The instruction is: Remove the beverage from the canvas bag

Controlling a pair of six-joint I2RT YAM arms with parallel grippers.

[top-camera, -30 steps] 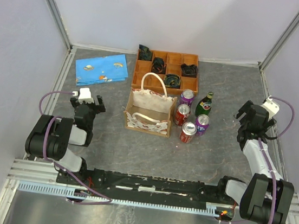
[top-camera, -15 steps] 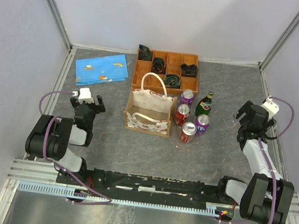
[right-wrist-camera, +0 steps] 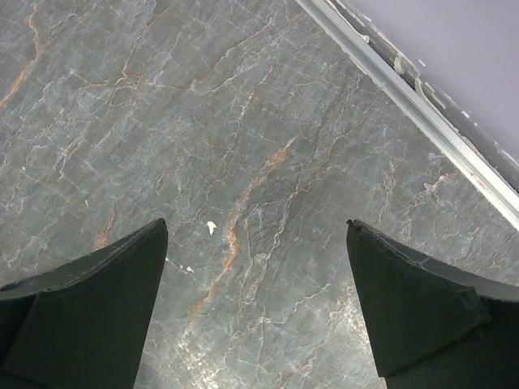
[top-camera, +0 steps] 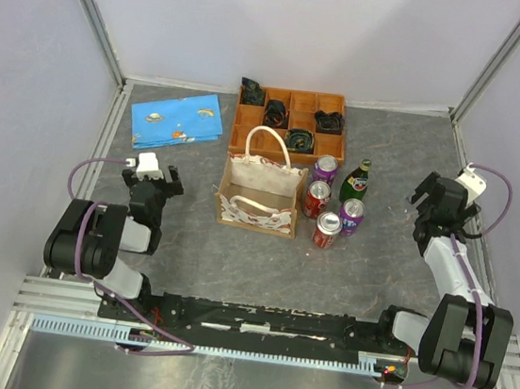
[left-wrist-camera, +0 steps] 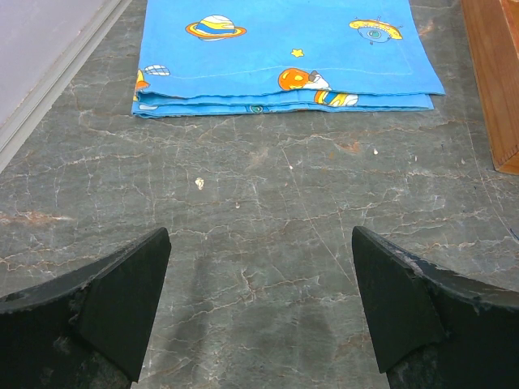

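The canvas bag [top-camera: 260, 195] stands upright mid-table, cream with a red pattern and looped handles; its tan inside looks empty from above. Right of it stand several cans, two red [top-camera: 328, 229] and two purple [top-camera: 325, 170], and a green bottle [top-camera: 356, 181]. My left gripper [top-camera: 153, 174] is open and empty at the table's left, well away from the bag; its fingers [left-wrist-camera: 122, 300] frame bare table. My right gripper [top-camera: 433, 197] is open and empty at the far right, its fingers [right-wrist-camera: 405, 292] over bare table.
An orange compartment tray [top-camera: 291, 122] with dark items stands behind the bag. A folded blue cloth [top-camera: 176, 120] lies at the back left, also in the left wrist view [left-wrist-camera: 284, 57]. A metal rail [right-wrist-camera: 413, 89] borders the table by the right gripper.
The right wrist has shifted slightly; the left arm and the objects have not moved.
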